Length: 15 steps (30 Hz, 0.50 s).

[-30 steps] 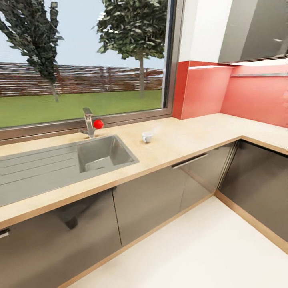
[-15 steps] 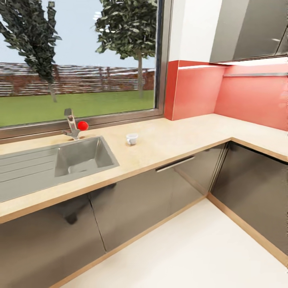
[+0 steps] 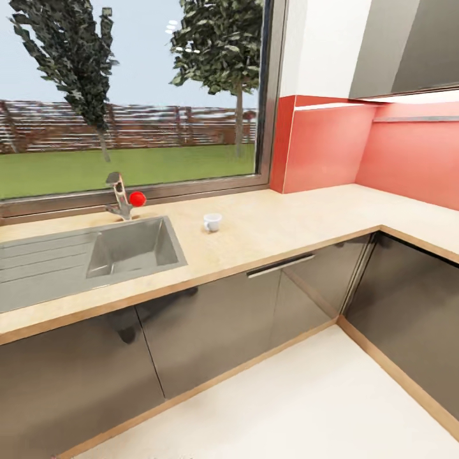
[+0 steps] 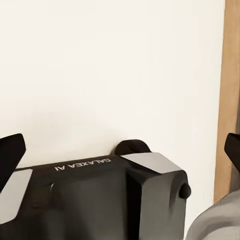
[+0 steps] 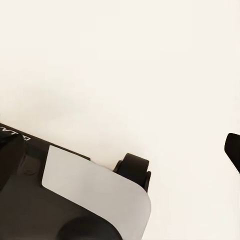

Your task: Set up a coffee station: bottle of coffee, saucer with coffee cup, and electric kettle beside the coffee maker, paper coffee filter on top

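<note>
White and small, the coffee cup (image 3: pixel 212 222) sits upright on the countertop (image 3: pixel 287 220), a little to the right of the sink (image 3: pixel 131 245) and close to the window (image 3: pixel 127 95). It stands alone, with bare wood all around it.

The countertop is long and made of light wood. It runs from the left to the far right corner, then turns along the red wall (image 3: pixel 382 150). Dark grey cabinets (image 3: pixel 210 331) sit under it. A tap (image 3: pixel 118 194) with a red knob (image 3: pixel 137 198) stands behind the sink. The pale floor (image 3: pixel 306 408) lies near us.

The left gripper (image 4: pixel 120 150) hangs over the pale floor, above the robot's black base (image 4: pixel 100 200). Its two dark fingertips (image 4: pixel 10 152) show at the far edges of the left wrist view, so it looks wide open and holds nothing. In the right wrist view one dark fingertip (image 5: pixel 233 150) shows at the edge. I cannot tell how wide that hand is open. Nothing seems to be in it.

The robot is probably on its way, with both arms down low. If it rolls too close, its base could bump the cabinets. If an arm swings up too fast near the cup, it could knock the cup over or push it into the sink.
</note>
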Available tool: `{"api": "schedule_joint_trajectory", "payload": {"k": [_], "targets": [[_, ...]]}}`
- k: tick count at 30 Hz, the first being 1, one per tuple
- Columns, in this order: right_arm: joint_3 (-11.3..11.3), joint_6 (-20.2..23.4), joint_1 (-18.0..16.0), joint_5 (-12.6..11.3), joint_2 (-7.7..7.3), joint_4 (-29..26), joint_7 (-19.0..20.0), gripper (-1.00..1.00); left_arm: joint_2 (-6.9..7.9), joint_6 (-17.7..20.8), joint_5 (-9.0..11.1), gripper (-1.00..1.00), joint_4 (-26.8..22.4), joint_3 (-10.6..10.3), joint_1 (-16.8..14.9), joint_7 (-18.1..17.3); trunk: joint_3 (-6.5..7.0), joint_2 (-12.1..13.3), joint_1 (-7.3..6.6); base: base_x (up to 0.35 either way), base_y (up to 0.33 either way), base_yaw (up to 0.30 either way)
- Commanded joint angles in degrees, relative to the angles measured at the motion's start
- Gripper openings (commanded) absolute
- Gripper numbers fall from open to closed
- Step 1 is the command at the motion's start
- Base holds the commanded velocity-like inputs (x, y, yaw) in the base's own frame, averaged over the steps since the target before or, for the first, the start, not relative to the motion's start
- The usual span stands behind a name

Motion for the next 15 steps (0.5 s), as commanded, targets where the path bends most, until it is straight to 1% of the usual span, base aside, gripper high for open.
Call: {"api": "schedule_joint_trajectory", "payload": {"k": [1,2,3,5,8,12,15], "targets": [[0.41,-0.44,-0.09,-0.35,0.02,0.22,0.16,1.00,0.12,0.60,0.61,1.00,-0.04,0.01,0.03,-0.16,-0.05,-0.03,0.00,0.003,-0.017,0.266],[0.41,-0.44,-0.09,-0.35,0.04,0.22,0.15,1.00,0.24,0.60,0.61,1.00,-0.04,0.62,0.35,-0.16,-0.05,-0.03,0.00,0.002,-0.011,0.268],[0.41,-0.45,-0.09,-0.35,0.05,0.22,0.14,1.00,0.34,0.60,0.61,1.00,-0.04,1.70,0.96,-0.16,-0.05,-0.03,0.00,0.001,-0.007,0.269],[0.41,-0.45,-0.09,-0.35,0.05,0.22,0.13,1.00,0.58,0.60,0.61,1.00,-0.04,5.05,2.14,-0.18,-0.05,-0.03,0.00,0.001,-0.004,0.271],[0.41,-0.45,-0.09,-0.35,0.06,0.22,0.13,1.00,0.84,0.55,0.61,1.00,-0.04,8.10,3.29,-0.23,-0.05,-0.03,0.00,0.000,-0.002,0.271],[0.41,-0.45,-0.09,-0.35,0.06,0.22,0.13,1.00,0.93,0.52,0.61,1.00,-0.04,9.31,3.84,-0.23,-0.05,-0.03,0.00,0.000,0.000,0.272],[0.41,-0.45,-0.09,-0.35,0.06,0.22,0.13,1.00,0.95,0.51,0.61,1.00,-0.04,9.55,3.94,-0.18,-0.05,-0.03,0.00,0.002,-0.029,0.170]]}}
